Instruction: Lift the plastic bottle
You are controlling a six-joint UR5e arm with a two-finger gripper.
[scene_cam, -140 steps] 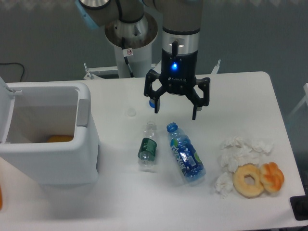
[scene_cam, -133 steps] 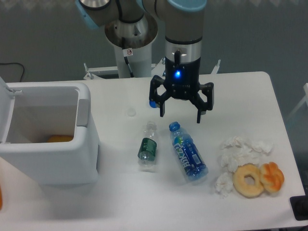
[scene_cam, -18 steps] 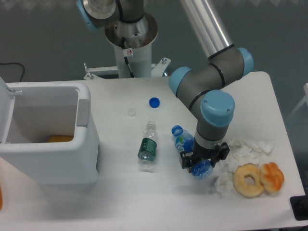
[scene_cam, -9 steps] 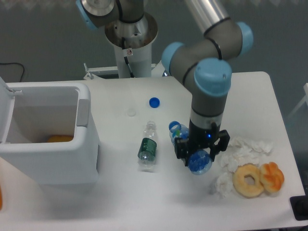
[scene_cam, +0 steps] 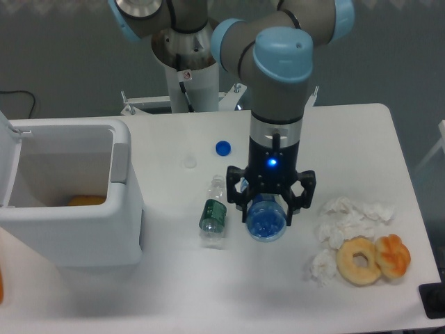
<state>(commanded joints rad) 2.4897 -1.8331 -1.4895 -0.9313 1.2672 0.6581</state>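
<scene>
Blue-tinted plastic bottle [scene_cam: 265, 220] hangs end-on in the pincer [scene_cam: 266, 216], which pinches its body from both sides, apparently lifted off the white tabletop [scene_cam: 348, 139].

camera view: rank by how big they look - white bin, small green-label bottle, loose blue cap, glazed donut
1. white bin
2. small green-label bottle, glazed donut: look alike in size, the bottle longer, so no firm ranking
3. loose blue cap
</scene>
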